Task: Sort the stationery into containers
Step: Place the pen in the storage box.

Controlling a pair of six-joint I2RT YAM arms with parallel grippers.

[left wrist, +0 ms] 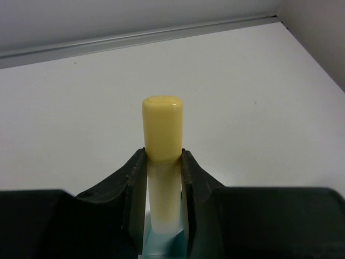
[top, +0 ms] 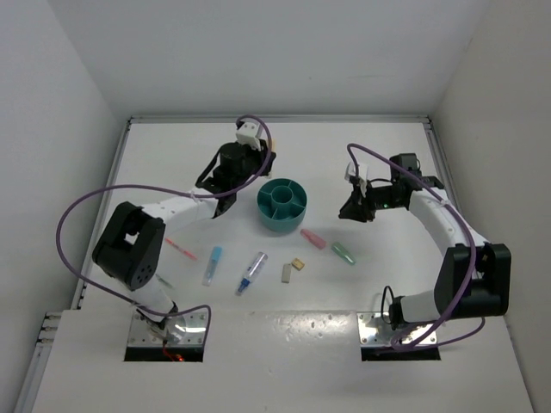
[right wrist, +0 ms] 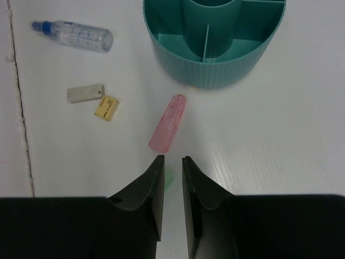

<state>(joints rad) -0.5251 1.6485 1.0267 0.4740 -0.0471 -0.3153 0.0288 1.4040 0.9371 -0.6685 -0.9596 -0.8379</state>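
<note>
Ribbing runs up the outer wall of the round teal plastic desk organiser (right wrist: pixel 215 67); inside, thin radial dividers meet a smooth central cup. Just left of the organiser in the top view, the left gripper (left wrist: pixel 163 155) has its black jaws clamped on a smooth, pale-yellow stubby marker (left wrist: pixel 162 127), whose rounded cap sticks out past the fingertips.

On the organiser's right, the right gripper (right wrist: pixel 172 160) has its tapered jaws a narrow slit apart, with nothing between them. A translucent pink cylindrical marker (right wrist: pixel 168 122) lies on the white table (right wrist: pixel 280 140) between those tips and the organiser's wall, touching neither.

Farther from the organiser, a grey rectangular eraser (right wrist: pixel 85 93) lies just beside a squarer tan eraser (right wrist: pixel 107 107), and near them is a clear tube-shaped bottle with a blue tip (right wrist: pixel 73 35). A green stubby marker (top: pixel 343 253) lies on the organiser's near right.
</note>
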